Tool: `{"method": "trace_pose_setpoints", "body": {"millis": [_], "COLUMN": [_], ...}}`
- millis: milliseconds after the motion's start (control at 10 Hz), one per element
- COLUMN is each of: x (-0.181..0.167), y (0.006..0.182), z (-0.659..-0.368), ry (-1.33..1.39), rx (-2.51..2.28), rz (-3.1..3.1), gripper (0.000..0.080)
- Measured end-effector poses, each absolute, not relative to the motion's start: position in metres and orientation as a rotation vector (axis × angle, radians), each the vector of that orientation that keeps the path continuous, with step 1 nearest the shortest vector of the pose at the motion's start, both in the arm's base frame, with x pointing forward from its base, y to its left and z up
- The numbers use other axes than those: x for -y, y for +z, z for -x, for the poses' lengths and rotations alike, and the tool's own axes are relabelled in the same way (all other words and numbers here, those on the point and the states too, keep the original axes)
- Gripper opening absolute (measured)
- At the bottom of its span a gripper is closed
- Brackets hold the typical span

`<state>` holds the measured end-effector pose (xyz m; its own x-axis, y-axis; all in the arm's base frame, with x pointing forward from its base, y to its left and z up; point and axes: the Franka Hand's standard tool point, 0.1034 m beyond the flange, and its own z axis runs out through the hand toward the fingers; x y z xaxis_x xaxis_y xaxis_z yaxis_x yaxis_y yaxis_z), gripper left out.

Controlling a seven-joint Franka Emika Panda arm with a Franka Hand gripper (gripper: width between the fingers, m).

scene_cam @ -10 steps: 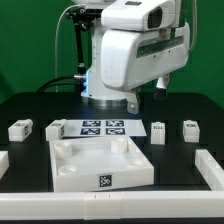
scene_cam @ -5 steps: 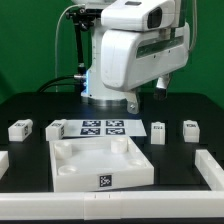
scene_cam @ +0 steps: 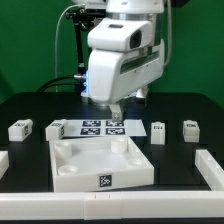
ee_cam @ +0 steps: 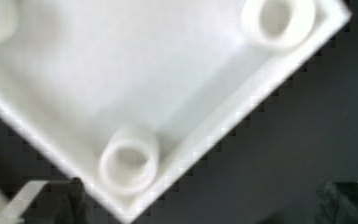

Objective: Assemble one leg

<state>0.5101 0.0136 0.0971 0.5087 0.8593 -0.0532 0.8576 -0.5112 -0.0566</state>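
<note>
At the exterior view's far left edge, a left white bar lies on the black table. Just right of it and farther back sits the first leg, a small white block with its marker tag facing the camera. A second leg stands near it, just beside the left end of the marker board. In the lower middle of the frame lies the large white square piece, with a tag on its front wall and raised corners around a sunken middle. The white arm fills the upper middle, hanging above the board and the back of that piece. The wrist view looks down on the square piece and shows one round corner socket and another socket. The gripper grasps nothing. Its fingers are only blurred shapes set wide apart, so it looks released. Right of the board, a third leg and a fourth leg rest on the table, clear of the arm. A right white bar runs along the frame's right edge.
</note>
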Motion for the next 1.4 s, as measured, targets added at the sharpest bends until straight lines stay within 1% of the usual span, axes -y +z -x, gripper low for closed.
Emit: {"method": "trace_pose_setpoints", "body": {"millis": [100,600,700,800,1000,1100,1400], "x": [-0.006,-0.007,-0.002,0.003,0.020,0.034,0.034], "y": [0.094,0.095,0.092,0.089,0.084,0.081,0.082], "z": [-0.507,-0.509,-0.499,-0.485,-0.475,-0.470,-0.471], "ry": [0.121,0.114,0.102,0.134,0.180,0.185,0.184], "rx": [1.535,1.583,1.842,1.967,2.194,2.221,2.189], "rz": [2.710,2.689,2.539,2.441,2.240,2.205,2.239], "gripper": [0.0650,0.0650,0.0650,0.0650,0.0650,0.0650,0.0650]}}
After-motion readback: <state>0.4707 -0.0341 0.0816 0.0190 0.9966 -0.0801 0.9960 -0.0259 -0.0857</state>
